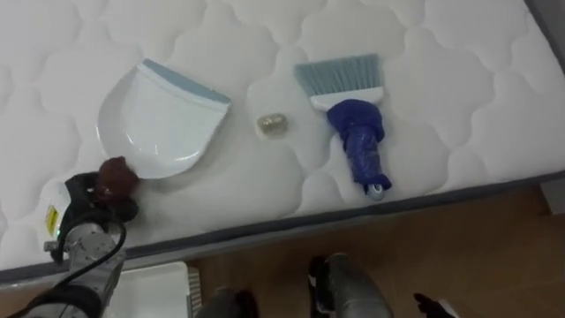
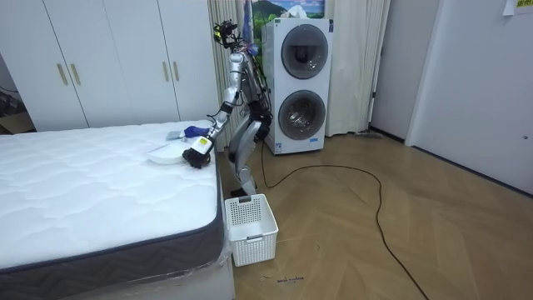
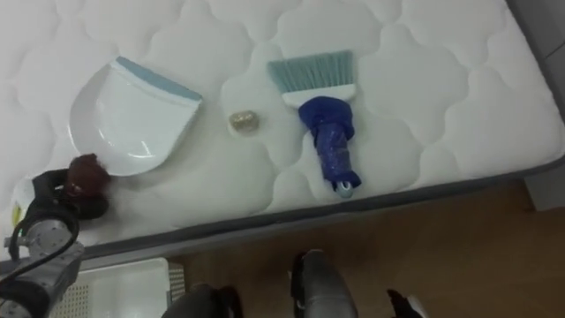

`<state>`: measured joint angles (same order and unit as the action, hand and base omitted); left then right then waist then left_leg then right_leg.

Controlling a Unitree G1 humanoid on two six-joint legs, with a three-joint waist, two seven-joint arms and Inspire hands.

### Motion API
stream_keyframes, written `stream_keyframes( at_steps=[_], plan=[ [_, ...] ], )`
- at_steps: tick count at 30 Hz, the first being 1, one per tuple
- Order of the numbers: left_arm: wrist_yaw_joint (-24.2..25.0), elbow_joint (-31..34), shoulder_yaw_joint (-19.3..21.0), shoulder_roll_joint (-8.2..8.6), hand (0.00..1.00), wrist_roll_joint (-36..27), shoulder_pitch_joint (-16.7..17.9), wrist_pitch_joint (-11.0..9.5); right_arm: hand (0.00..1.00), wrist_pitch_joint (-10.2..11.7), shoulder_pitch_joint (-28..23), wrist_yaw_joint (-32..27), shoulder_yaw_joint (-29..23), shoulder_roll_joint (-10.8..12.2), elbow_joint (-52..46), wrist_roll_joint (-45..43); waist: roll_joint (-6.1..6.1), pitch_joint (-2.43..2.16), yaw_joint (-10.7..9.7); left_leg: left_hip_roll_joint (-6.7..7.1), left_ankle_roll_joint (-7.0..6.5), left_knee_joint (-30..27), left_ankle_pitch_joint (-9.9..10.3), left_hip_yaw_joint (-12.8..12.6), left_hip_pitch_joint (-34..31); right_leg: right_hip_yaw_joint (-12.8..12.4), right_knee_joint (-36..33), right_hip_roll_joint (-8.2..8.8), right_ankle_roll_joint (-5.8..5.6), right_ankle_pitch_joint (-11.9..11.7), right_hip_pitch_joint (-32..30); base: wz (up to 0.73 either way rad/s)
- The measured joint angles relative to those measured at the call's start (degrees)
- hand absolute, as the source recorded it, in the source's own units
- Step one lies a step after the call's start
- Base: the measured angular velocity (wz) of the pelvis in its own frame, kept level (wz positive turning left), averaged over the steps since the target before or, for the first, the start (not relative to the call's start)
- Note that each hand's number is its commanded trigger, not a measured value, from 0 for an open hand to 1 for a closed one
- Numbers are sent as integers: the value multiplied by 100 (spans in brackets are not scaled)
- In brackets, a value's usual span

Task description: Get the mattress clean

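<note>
Your left hand sat at 8 o'clock in the eye views, on the near edge of the white quilted mattress. The forearm ran in from the lower left corner, angled up toward 1 o'clock. The dark hand was right up against the red-brown rounded handle end of the white plastic dustpan with a grey-blue lip. Fingers were tucked behind that handle end, so you can't tell whether they were clenched on it or loose.

The dustpan lay flat at 10 o'clock, with its lip facing 2 o'clock. The small crumpled yellowish scrap lay on the mattress near centre, just off the lip at its 3 o'clock side and apart from it. The hand brush with pale blue bristles and a dark blue handle lay flat at 1 o'clock. Its bristles pointed to 12 and its handle to 6, near the mattress edge, and nothing was touching it.

In the room view you stood on the brown wooden floor at the bed's long side, leaning over it. The left arm was stretched down and forward to the dustpan. The white slatted plastic basket stood on the floor against the bed.
</note>
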<state>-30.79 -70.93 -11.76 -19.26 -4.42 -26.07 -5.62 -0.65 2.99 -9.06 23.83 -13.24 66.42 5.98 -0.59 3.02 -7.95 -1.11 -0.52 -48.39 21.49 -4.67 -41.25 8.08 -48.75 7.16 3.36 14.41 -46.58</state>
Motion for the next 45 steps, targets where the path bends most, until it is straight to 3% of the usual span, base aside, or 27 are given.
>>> stream_keyframes(
  at_steps=[5,14,22,26,30,37,45],
  plan=[
    [64,-3,-25,-4,100,-48,-144,175,0,-28,9,-4,28,-13,1,0,-13,-3,-21,11,-51,-128,8,13,-192,71,-98,80,3,2,-163,5],
    [182,0,-148,71,100,-58,-167,204,0,-140,11,48,191,-32,18,15,-25,1,-14,86,-111,-144,60,-12,-205,44,-181,152,-77,81,-207,1],
    [223,-14,-223,70,100,-34,-135,225,0,-122,27,43,183,-45,18,11,-51,13,2,101,-112,-113,61,-46,-142,-5,-208,159,-82,98,-193,-1],
    [227,-14,-301,69,100,14,-136,275,0,-53,24,-34,175,-45,7,67,-93,39,1,91,-109,-109,65,-61,-108,-25,-201,140,-80,99,-167,-1],
    [222,-16,-304,55,100,449,-128,280,0,-9,18,-73,19,-55,-24,243,-101,42,23,90,-105,-108,68,-61,-103,-24,-202,139,-80,99,-168,0],
    [49,9,-424,30,100,1164,41,230,0,243,39,-126,-513,-93,-262,1719,-128,35,45,31,-102,-99,73,-62,-16,-17,-103,77,-85,88,-42,-3],
    [-554,243,-423,-26,100,2879,424,87,0,701,250,-596,-1302,-87,-812,2303,-140,24,32,-15,-87,-3,60,-99,1,-9,21,51,-48,-1,-34,-4]
  ],
)
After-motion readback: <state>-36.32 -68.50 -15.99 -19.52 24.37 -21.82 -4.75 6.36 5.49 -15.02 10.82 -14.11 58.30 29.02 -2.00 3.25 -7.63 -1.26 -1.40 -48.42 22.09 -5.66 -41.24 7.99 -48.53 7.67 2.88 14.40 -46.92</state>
